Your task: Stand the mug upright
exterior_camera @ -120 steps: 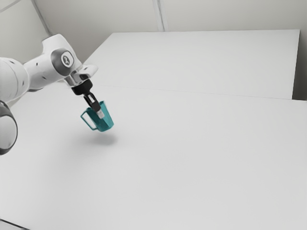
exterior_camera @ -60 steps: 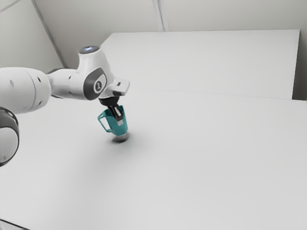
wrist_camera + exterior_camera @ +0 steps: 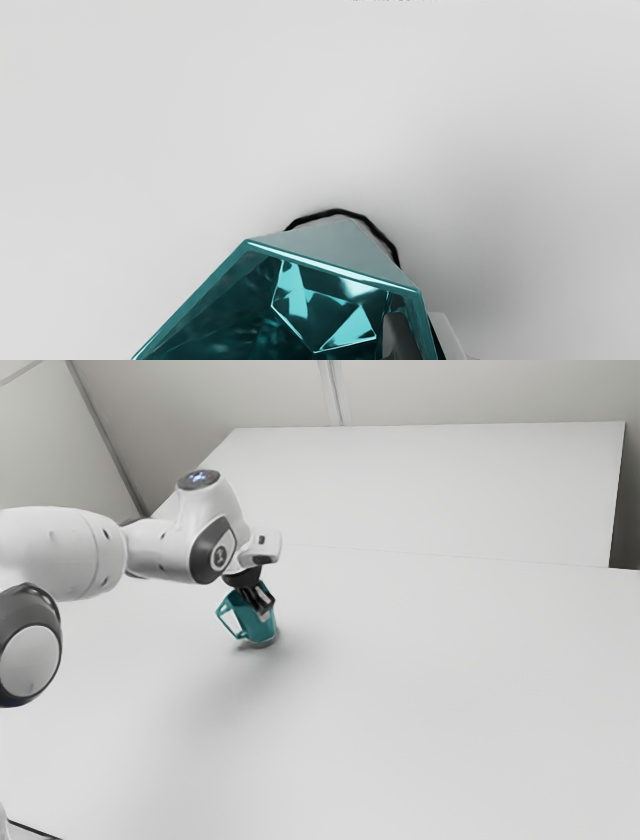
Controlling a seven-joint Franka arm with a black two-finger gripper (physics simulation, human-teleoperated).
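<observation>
In the exterior view the black gripper point(image 3: 263, 613) points down at the teal mug point(image 3: 258, 628), which stands nearly upright at the table surface, its handle toward the exterior view's left. Looking into the mug point(image 3: 320, 310) from the wrist, I see its angular rim and faceted inside. One finger is inside the mug and the other outside, so the gripper point(image 3: 422, 335) is shut on the mug's wall. A dark edge shows around the mug's base. Whether the base rests fully flat I cannot tell.
The white table point(image 3: 430, 700) extends around the mug and toward the exterior view's right. Behind it stands a pale raised panel or surface point(image 3: 430, 490). A dark edge lies at the near left corner of the exterior view.
Held by my gripper, the mug has moved toward the exterior view's right and down to the table, turning from a strong tilt to nearly upright. The arm has moved along with it.
</observation>
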